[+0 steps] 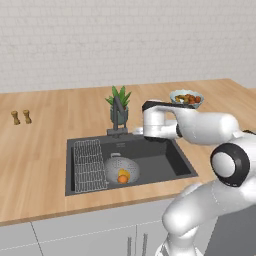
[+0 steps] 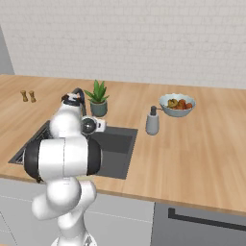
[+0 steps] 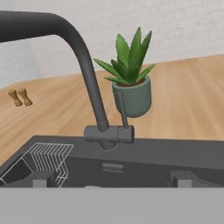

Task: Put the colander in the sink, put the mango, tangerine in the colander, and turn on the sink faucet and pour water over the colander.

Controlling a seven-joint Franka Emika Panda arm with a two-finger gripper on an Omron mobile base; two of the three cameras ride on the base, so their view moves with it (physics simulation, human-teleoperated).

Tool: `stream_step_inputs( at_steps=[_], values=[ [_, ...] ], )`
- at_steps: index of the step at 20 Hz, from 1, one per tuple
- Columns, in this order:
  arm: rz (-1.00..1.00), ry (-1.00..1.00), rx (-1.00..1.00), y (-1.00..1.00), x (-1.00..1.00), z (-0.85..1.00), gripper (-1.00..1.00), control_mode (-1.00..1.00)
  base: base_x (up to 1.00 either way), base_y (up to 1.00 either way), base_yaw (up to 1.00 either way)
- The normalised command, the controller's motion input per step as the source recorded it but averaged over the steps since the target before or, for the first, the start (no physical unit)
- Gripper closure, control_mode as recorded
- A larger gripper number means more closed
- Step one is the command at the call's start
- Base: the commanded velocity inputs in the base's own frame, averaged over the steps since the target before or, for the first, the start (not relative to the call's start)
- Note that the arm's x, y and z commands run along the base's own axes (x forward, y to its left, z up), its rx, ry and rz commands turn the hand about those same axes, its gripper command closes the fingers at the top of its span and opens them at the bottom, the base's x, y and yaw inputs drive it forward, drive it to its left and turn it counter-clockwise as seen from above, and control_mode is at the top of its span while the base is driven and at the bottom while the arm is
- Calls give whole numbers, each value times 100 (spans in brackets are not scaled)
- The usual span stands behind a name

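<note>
Left base view: fruit in the colander, hand at the faucet

Left base view shows the colander (image 1: 121, 170) sitting in the sink (image 1: 170, 162), just right of the wire rack (image 1: 89, 165). The yellow mango (image 1: 125, 173) and orange tangerine (image 1: 122, 179) lie together inside it, touching. The hand (image 1: 136, 131) hovers over the sink's back edge, close beside the sink faucet (image 1: 118, 117), holding nothing. In the hand view its two dark fingertips (image 3: 38, 178) stand wide apart at the bottom, with the faucet's base straight ahead between them and the spout arching up and off to the left. A potted plant (image 3: 130, 78) stands on the wooden tabletop (image 1: 40, 145) just behind the faucet. Farther right are a soap dispenser (image 2: 152, 121) and a pale fruit bowl (image 2: 177, 104); two small shakers (image 1: 21, 117) sit well to the left.
</note>
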Motion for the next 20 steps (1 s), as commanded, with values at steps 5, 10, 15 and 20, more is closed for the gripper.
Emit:
stream_step_inputs(
  at_steps=[5, 10, 15, 20],
  values=[
    [0, 0, 0, 0, 9, -3, -100, -100, 0, 0, 0],
    [0, 0, 0, 0, 26, 0, -100, -100, 0, 0, 0],
    [0, 0, 3, 0, 40, 0, -100, -100, 0, 0, 0],
    [0, 0, 5, -1, 40, 2, -100, -100, 0, 0, 0]
  ],
)
